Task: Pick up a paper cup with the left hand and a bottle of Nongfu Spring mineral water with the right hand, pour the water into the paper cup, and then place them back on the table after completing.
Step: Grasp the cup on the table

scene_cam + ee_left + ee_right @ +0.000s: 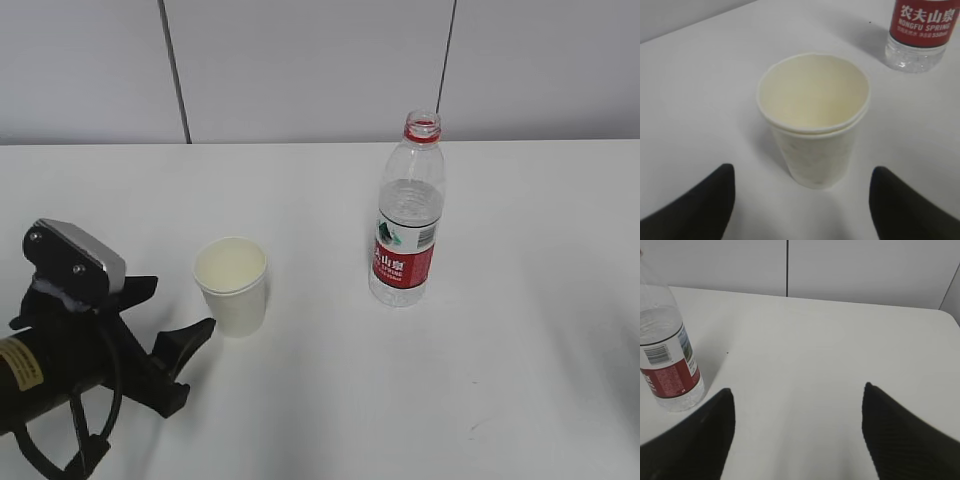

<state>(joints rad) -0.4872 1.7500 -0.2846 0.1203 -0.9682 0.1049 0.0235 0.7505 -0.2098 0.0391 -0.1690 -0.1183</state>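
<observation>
A white paper cup [232, 285] stands upright and empty on the white table [520, 350]. It fills the middle of the left wrist view [812, 125]. My left gripper [178, 305] is open just left of the cup, and its fingers [700, 205] stand wide apart short of the cup without touching it. The Nongfu Spring bottle [408, 215] stands upright to the right, uncapped, with a red label and clear water [410, 200] up to its shoulder. My right gripper [797, 387] is open and empty over bare table. The bottle [667, 360] stands ahead and to its left. The right arm is out of the exterior view.
A grey panelled wall [300, 70] runs behind the table's far edge. The table's right corner [942, 315] shows in the right wrist view. The bottle's base [917, 45] shows at the top right of the left wrist view.
</observation>
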